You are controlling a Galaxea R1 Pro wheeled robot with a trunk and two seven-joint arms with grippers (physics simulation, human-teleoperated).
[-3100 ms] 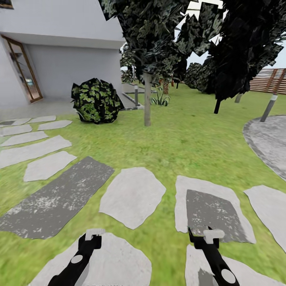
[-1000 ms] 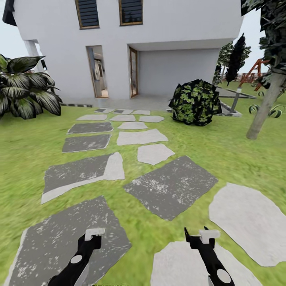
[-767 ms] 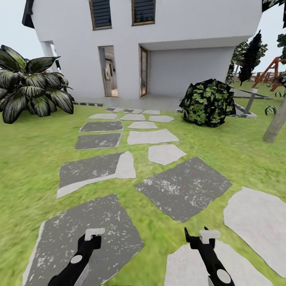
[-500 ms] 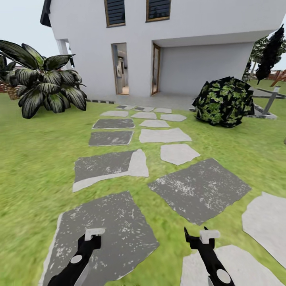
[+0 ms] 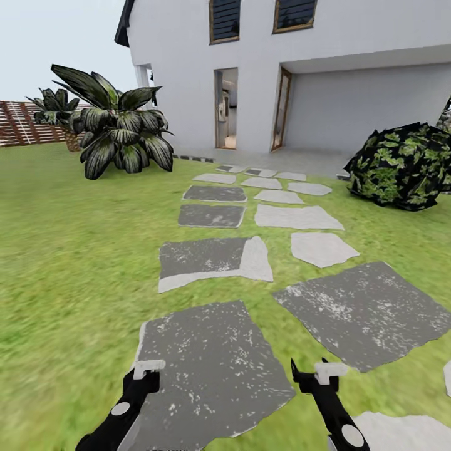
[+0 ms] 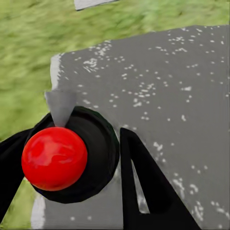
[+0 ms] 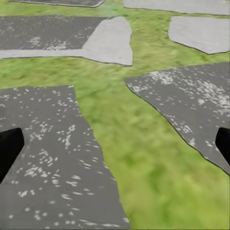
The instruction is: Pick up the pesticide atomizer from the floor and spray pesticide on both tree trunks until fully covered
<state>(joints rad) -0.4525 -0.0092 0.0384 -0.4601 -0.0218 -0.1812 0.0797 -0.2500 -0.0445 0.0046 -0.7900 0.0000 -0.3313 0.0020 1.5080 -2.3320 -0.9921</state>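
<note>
Lawn (image 5: 69,250) spreads across most of the head view, the garden's grass floor, crossed by grey stepping stones (image 5: 216,363) that lead up to a white house (image 5: 351,69) with an open doorway. A brown slatted fence (image 5: 19,122) closes the far left, with a striped-leaf palm (image 5: 119,128) before it and a rounded green bush (image 5: 404,166) on the right. Low in this view hang both black arms: the left end effector (image 5: 149,369) and the right end effector (image 5: 326,371), each over the stones. In the right wrist view the two dark fingers sit at opposite edges with bare stone and grass between, so that end effector is spread wide and holds nothing. The left one holds the atomizer. No pale-trunked tree is in sight here, so I judge the task begun: the bottle is picked up, and spraying both trunks remains.
</note>
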